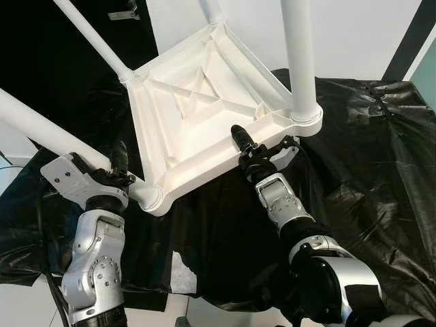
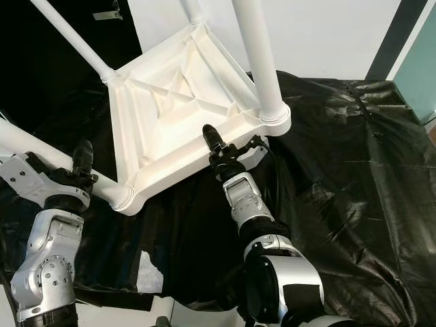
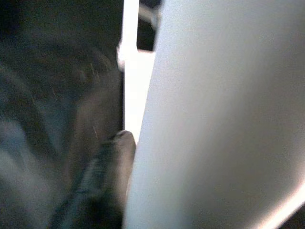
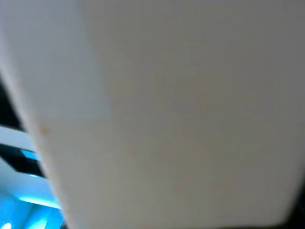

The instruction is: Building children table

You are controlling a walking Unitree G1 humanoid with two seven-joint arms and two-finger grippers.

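Table (image 1: pixel 204 116): plain white, ribbed underside, and white legs too.
Sheet (image 1: pixel 368 170): glossy black, wrinkled, with grey glints.
Left end effector (image 1: pixel 120 163): black fingers on a silver arm.
Right end effector (image 1: pixel 244 142): black again, silver arm.
Wall (image 1: pixel 354 34): pale, perhaps off-white.

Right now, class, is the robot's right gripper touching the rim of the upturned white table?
Touching. In the left eye view the right gripper straddles the table's rim, one black finger lying on the ribbed underside, its body pressed against the outer edge.
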